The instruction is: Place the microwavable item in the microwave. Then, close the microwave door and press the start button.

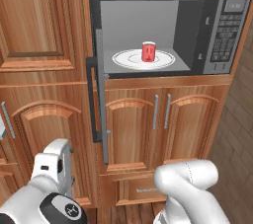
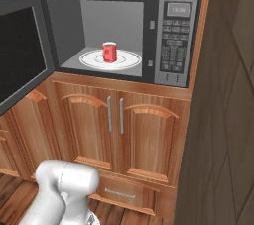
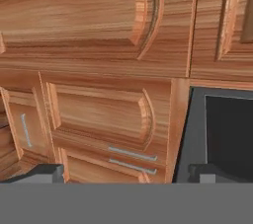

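Cup: small red cup (image 1: 148,51) w/ pale rim, upright, mid turntable, inside the oven cavity; same spot from right base view (image 2: 109,52).
Turntable: white round glass plate (image 1: 126,61), flat on grey cavity floor; cup on its centre, rim of plate bare all round.
Microwave: built-in silver/black unit (image 1: 237,1) set in wood cabinetry; grey interior lit, open at front.
Keypad: panel (image 2: 174,35) on right side of unit, display up top, button rows below; digits too small to read.
Door: microwave door (image 2: 20,50) swung fully open to the left, dark window facing in toward room; left base view catches it edge-on (image 1: 100,94) w/ dark vertical bar handle on its outer side.
Cabinets: arched wood doors (image 2: 144,140) below oven, two slim metal pulls side by side at the centre seam; drawer under them.
Gripper: fingers (image 3: 47,172) low in hand view, well apart, spread wide, nothing betw. them; pointed at cabinet fronts, dark door window at right of that view.
Arm: white links low & near in both base views, well apart from oven.
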